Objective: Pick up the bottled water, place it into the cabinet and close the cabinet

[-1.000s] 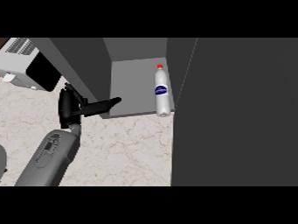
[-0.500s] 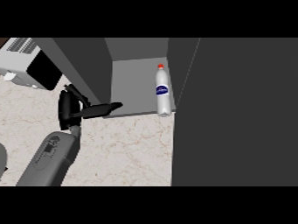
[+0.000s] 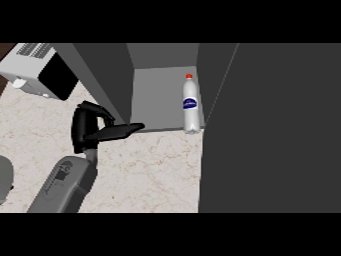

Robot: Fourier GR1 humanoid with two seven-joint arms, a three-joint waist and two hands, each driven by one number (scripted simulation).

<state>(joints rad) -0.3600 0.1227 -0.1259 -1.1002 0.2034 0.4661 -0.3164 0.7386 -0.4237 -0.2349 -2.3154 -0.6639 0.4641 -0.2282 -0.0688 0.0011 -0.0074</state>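
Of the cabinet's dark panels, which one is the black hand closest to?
The left panel, the one beside the toaster. The left hand shows just below it, while the big panel at the right stands beyond the bottled water.

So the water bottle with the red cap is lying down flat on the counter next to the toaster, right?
Not quite. In the head view the water bottle with the red cap lies inside the open cabinet, against its right wall. The toaster sits far off to the left.
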